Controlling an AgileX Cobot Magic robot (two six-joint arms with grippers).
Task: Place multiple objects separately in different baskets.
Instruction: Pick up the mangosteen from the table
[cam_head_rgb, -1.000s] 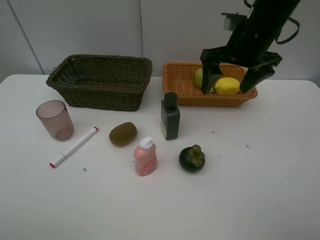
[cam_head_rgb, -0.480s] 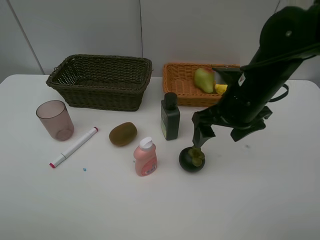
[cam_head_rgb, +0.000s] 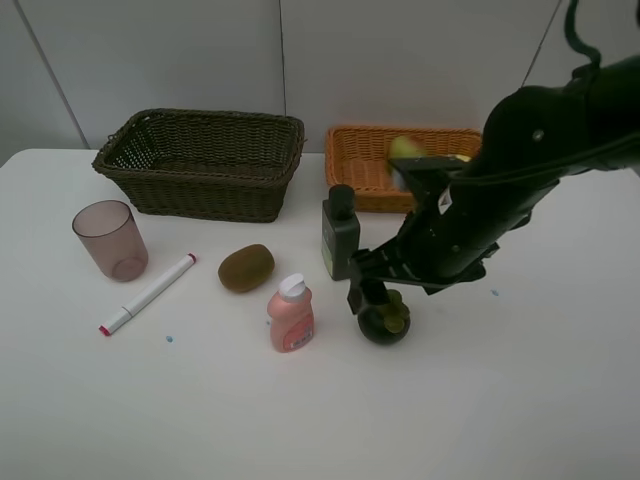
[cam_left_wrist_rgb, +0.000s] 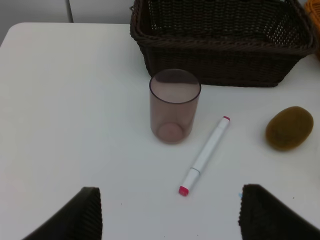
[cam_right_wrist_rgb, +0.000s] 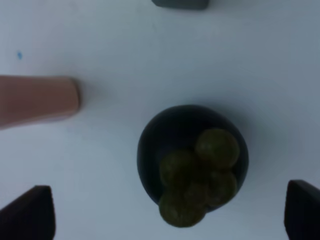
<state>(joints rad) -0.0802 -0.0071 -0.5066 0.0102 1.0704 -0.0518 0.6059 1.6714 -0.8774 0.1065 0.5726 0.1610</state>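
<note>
My right gripper (cam_head_rgb: 385, 292) (cam_right_wrist_rgb: 167, 212) hangs open just over the dark mangosteen (cam_head_rgb: 385, 320) (cam_right_wrist_rgb: 192, 160), a finger on either side and not touching it. Beside it stand the dark green bottle (cam_head_rgb: 340, 232) and the pink bottle (cam_head_rgb: 291, 314) (cam_right_wrist_rgb: 37, 100). The brown kiwi (cam_head_rgb: 246, 268) (cam_left_wrist_rgb: 289, 128), the white marker (cam_head_rgb: 148, 293) (cam_left_wrist_rgb: 206, 155) and the mauve cup (cam_head_rgb: 110, 240) (cam_left_wrist_rgb: 175, 106) lie further left. My left gripper (cam_left_wrist_rgb: 172, 215) is open and empty above the table near the marker. A pear (cam_head_rgb: 402, 148) shows in the orange basket (cam_head_rgb: 350, 160).
The dark olive-brown basket (cam_head_rgb: 205, 185) (cam_left_wrist_rgb: 220, 60) stands at the back left with nothing seen inside. My right arm covers much of the orange basket. Bare white table stretches along the front and at the right.
My right arm has swung from over the orange basket forward and leftward, down to the mangosteen, its gripper staying open. Nothing on the table moved.
</note>
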